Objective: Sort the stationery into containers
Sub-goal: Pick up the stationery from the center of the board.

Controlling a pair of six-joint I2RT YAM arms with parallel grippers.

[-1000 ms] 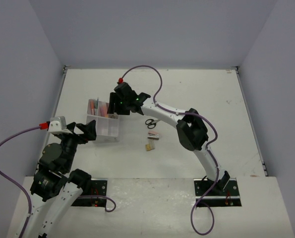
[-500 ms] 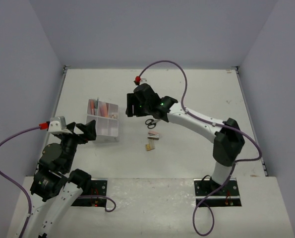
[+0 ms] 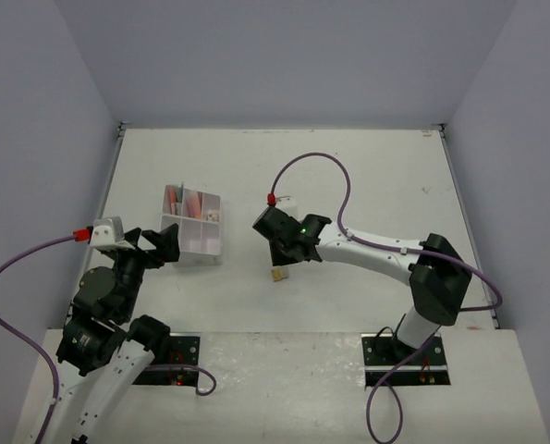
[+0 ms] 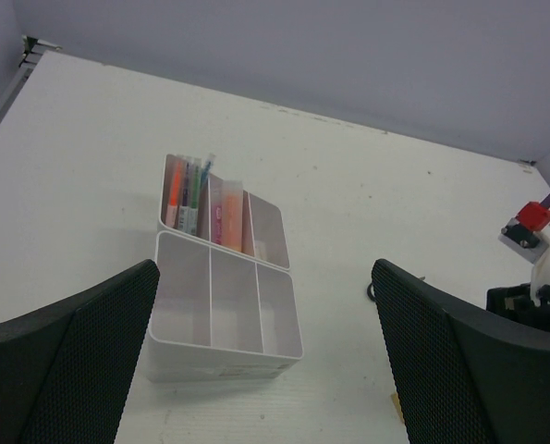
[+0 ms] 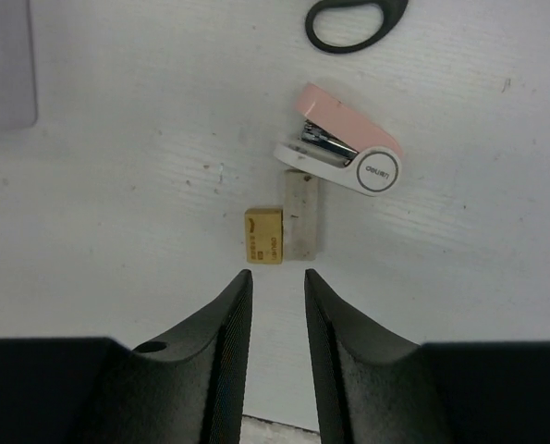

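The clear organiser box (image 3: 221, 231) stands left of centre. Its far compartments hold pink and orange markers and pens (image 4: 187, 194). Its three near compartments (image 4: 219, 361) look empty. My left gripper (image 3: 168, 242) is wide open and empty just in front of the box, and it also shows in the left wrist view (image 4: 263, 270). My right gripper (image 3: 282, 255) hovers low over the table. In its wrist view the right gripper (image 5: 276, 276) is slightly open and empty. Just beyond its tips lie a tan eraser (image 5: 263, 236), a pale eraser (image 5: 301, 215), a pink stapler (image 5: 344, 139) and a black scissors handle (image 5: 353, 20).
In the top view only the tan eraser (image 3: 278, 275) and part of the pale eraser show below the right gripper; the arm hides the stapler and the scissors. A purple cable (image 3: 335, 180) loops above the right wrist. Walls close the table at the back and sides.
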